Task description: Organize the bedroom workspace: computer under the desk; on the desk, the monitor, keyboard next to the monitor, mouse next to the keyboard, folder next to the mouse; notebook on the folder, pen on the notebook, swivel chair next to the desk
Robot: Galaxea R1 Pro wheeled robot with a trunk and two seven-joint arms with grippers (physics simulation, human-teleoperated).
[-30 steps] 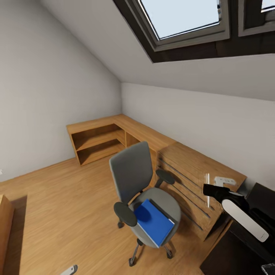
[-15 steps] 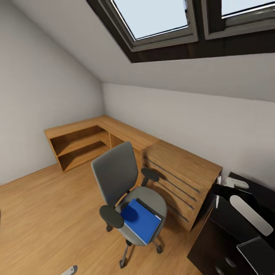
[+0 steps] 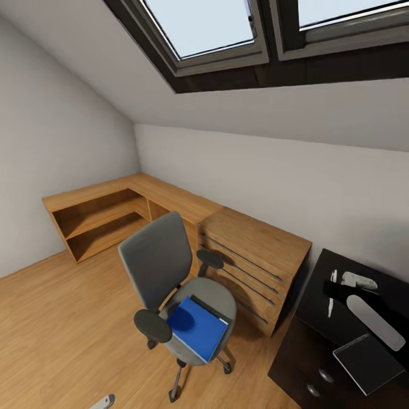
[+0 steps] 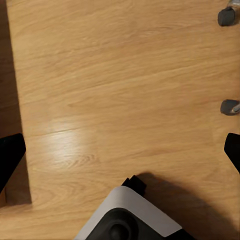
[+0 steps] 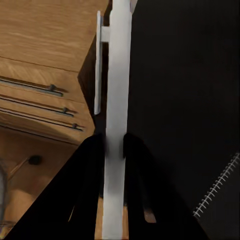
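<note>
The R gripper (image 5: 114, 142) is clamped on the pen (image 5: 119, 75). The right wrist view shows the dark fingers pinching the pale stick w/ its clip side facing the wooden chest of drawers (image 3: 255, 255). The pen hangs over the black top of the desk (image 3: 318, 324), near the desk end beside the chest. The notebook (image 3: 369, 363) lies flat on the desk, its spiral edge just in view in the wrist cam.

The L gripper (image 4: 120, 150) is empty, fingers spread wide, pointing down at the wood floor (image 4: 115, 75) close to the chair's castors (image 4: 230, 106).

The folder (image 3: 196, 326) is on the seat of the swivel chair (image 3: 156, 261), which stands by the chest, near the desk but not tucked to it.

Step in hand, judging by this: handling the pen. The stack can't be built yet, as the folder isn't on the desk (and the notebook has to go under the pen).

Next move prob. calls for parking the pen on a bare patch of desk w/o letting it roll. After that the robot can turn to the chair and lift the folder by an edge. Monitor, keyboard, mouse and computer can't be made out here.
</note>
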